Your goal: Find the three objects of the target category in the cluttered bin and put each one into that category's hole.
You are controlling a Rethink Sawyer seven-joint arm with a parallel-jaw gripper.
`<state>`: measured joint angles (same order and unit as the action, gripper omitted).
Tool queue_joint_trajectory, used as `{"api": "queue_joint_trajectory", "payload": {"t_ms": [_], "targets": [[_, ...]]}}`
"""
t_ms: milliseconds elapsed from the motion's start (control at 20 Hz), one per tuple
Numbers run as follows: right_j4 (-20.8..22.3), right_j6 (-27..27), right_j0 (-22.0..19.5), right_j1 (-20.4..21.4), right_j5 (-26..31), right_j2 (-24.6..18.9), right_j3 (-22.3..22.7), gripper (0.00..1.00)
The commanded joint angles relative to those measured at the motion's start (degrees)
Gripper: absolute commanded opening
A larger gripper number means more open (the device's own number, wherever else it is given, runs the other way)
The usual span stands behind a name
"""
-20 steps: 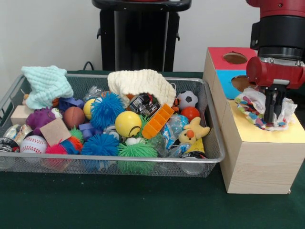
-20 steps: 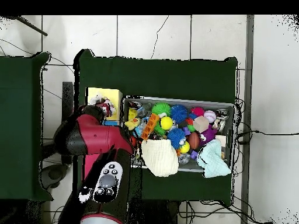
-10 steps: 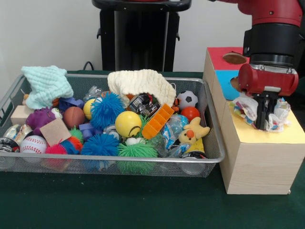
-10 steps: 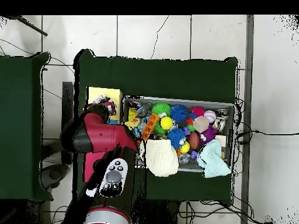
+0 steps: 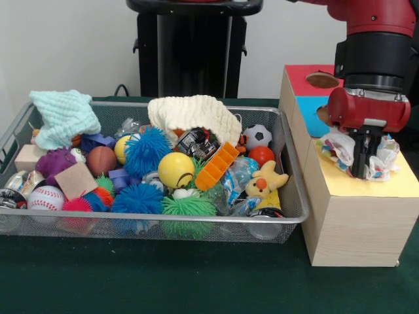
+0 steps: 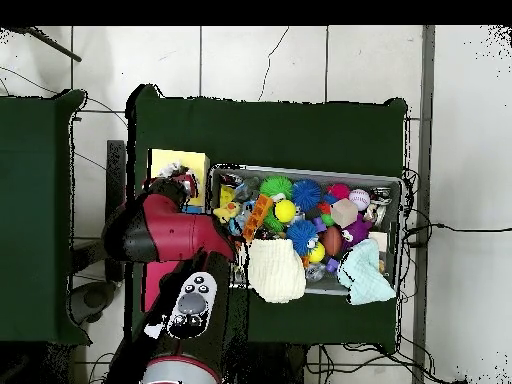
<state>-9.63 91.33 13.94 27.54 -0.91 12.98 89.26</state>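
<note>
A: Starting at the bin's (image 5: 288, 163) left end: a mint cloth (image 5: 64, 114) sits in the far left corner, a baseball (image 5: 46, 197) by the near left rim, then spiky balls, a yellow ball (image 5: 175, 169), and a cream knitted cloth (image 5: 193, 114) against the far rim.

B: And the right end?

A: An orange block (image 5: 218, 165), a small soccer ball (image 5: 258, 136), a yellow plush (image 5: 265, 180). Past the bin's right wall stands the wooden sorting box (image 5: 357, 222), on the counter (image 5: 163, 275).

B: Where's the piece being sorted?

A: The gripper (image 5: 364, 163) hangs over the box's yellow top section, jaws clamped on a crinkly multicoloured bag (image 5: 340, 147), which bulges out both sides of them, just above the surface.

B: What could go wrong?

A: My guess: the bag is loose and wide, so if it isn't centred over its hole it may snag on the rim and drape over the top. I can't see a hole in the yellow section from the front; only the red and blue ones show.

B: Does the overhead view help?

A: Partly. It shows the box's yellow end toward the counter's far edge, but the red arm (image 6: 165, 235) covers part of the rest of the top. Only the front view shows the grip.
</note>
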Motion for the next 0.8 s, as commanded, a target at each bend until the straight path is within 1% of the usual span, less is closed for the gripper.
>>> {"api": "queue_joint_trajectory", "payload": {"t_ms": [50,200,300,400,550,800], "targets": [[-0.19,9.34,-1.97,-10.40,-5.96,-0.29,-4.44,0.00],[-0.40,9.09,-1.43,-10.89,-4.86,0.57,-5.00,0.00],[-0.92,8.27,-1.10,-10.44,0.73,1.05,-5.62,0.00],[-1.23,7.78,-0.57,-9.83,5.06,1.67,-5.97,0.00],[-1.26,7.33,0.02,-9.70,10.31,2.29,-6.60,0.00],[-0.20,6.99,-0.60,-9.75,13.95,1.06,-6.65,0.00]]}}
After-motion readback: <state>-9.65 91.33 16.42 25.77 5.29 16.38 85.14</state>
